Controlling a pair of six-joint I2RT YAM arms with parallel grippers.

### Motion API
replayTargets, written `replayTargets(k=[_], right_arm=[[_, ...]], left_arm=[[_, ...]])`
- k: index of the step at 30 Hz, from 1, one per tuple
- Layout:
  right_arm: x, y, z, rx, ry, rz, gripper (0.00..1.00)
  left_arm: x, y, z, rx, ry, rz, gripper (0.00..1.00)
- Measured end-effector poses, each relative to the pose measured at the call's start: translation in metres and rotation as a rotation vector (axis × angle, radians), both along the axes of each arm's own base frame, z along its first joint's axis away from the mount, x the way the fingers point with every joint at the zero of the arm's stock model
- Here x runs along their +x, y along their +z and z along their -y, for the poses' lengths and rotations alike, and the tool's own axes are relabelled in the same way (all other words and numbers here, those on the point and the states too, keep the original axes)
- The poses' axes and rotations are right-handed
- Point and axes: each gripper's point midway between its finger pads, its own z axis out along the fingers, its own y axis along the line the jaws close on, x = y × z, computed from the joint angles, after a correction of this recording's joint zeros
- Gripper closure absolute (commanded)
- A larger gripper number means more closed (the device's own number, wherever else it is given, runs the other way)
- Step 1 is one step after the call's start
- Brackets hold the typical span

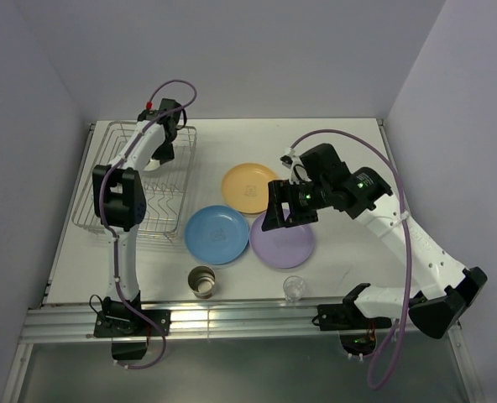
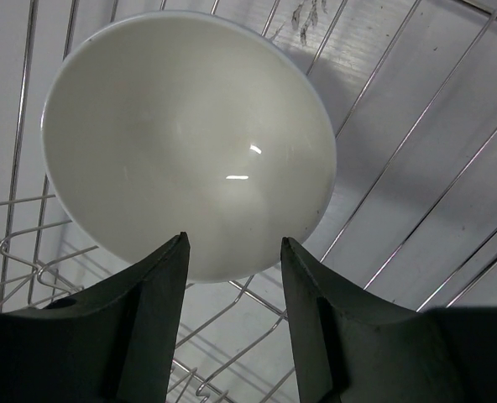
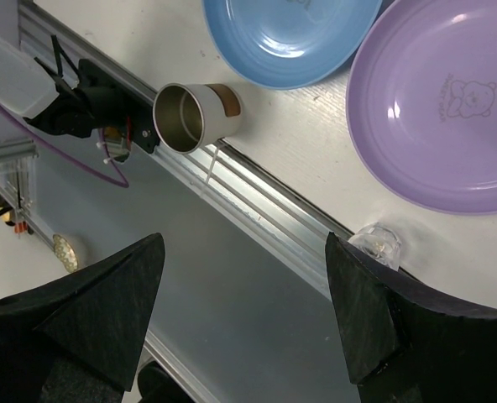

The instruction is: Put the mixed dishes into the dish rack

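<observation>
The silver wire dish rack [image 1: 122, 210] stands at the left. My left gripper [image 1: 162, 153] hangs over its far end, open. In the left wrist view the white bowl [image 2: 185, 138] lies in the rack [image 2: 416, 134], hollow side up, just beyond my open gripper [image 2: 233, 243]; the fingers do not grip it. The arm hides part of the bowl in the top view. My right gripper [image 1: 286, 214] is open wide and empty above the purple plate [image 1: 284, 243]. The blue plate [image 1: 217, 234], yellow-orange plate [image 1: 250, 187], cream cup [image 1: 202, 281] and clear glass [image 1: 295, 289] sit on the table.
The right wrist view shows the blue plate [image 3: 290, 34], purple plate [image 3: 442, 117], cup [image 3: 190, 117] and glass [image 3: 376, 245] by the metal rail [image 3: 265, 218] at the table's near edge. Walls close in the table on three sides.
</observation>
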Motion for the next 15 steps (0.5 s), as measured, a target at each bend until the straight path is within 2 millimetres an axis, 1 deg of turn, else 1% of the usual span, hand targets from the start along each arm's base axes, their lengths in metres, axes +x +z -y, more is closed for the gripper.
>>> replayTargets(k=[4, 10, 15], right_arm=[[-0.001, -0.001, 0.0, 0.002, 0.006, -0.003, 0.16], [-0.002, -0.004, 0.001, -0.001, 0.007, -0.014, 0.16], [-0.002, -0.003, 0.002, -0.001, 0.013, -0.006, 0.16]], left_arm=[[0.0, -0.004, 0.003, 0.008, -0.008, -0.001, 0.41], [-0.006, -0.014, 0.012, 0.046, -0.024, -0.006, 0.38], [-0.005, -0.014, 0.018, 0.052, -0.033, 0.011, 0.37]])
